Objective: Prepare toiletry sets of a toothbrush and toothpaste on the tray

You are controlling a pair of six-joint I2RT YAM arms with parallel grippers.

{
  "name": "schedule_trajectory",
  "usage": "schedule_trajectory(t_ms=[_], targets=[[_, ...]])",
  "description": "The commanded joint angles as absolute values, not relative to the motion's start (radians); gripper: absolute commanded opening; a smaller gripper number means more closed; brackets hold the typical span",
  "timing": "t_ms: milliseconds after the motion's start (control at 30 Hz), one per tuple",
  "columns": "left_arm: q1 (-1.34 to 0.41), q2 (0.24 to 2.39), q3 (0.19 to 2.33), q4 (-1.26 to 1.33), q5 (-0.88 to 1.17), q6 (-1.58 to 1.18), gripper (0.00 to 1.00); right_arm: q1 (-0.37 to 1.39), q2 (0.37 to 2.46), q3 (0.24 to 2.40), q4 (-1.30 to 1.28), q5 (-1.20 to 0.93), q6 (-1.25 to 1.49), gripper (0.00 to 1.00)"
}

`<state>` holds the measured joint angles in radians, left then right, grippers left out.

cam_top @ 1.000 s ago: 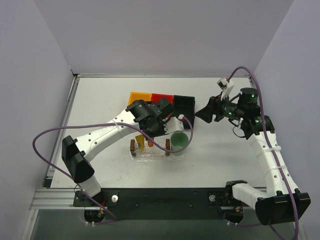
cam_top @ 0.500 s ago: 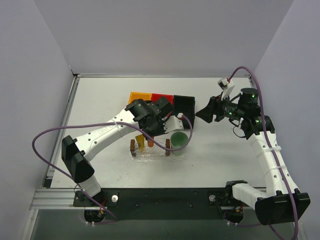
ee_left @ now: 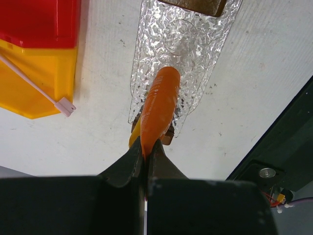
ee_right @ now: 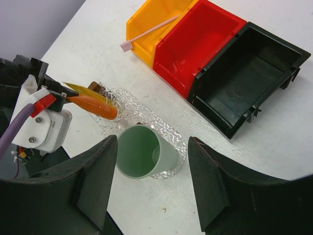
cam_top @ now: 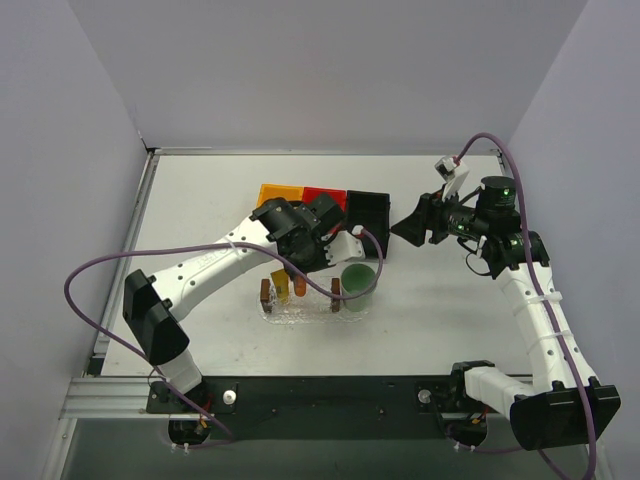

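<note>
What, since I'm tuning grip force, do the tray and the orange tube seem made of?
The tray: clear, rigid-looking plastic with a bumpy, glittering finish; the table shows through it. The orange toothpaste tube: smooth, satin, probably soft plastic; its flat end is pinched thin in the left gripper.

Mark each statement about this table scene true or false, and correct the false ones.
1. The left gripper is shut on the orange toothpaste tube. True.
2. The toothbrush lies on the tray. False: it rests across the yellow-orange bin, its head sticking out past the edge.
3. The green cup stands on the tray. True.
4. The right gripper holds the toothbrush. False: it is open and holds nothing.
</note>
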<state>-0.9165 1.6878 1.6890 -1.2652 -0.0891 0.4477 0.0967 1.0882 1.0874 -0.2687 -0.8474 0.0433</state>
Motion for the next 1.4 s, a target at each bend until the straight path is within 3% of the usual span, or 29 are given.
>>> schedule_trajectory(t_ms=[0,1367], targets=[[-0.899,1.693,1.689,-1.226,-0.074,0.423,0.00,0.086,1.075,1.085,-0.244,-0.887,0.031,0.55],[-0.868,1.743,1.591,-1.118,-0.029,0.347,0.00,0.077,1.085,1.075,-0.244,-0.900,0.029,0.55]])
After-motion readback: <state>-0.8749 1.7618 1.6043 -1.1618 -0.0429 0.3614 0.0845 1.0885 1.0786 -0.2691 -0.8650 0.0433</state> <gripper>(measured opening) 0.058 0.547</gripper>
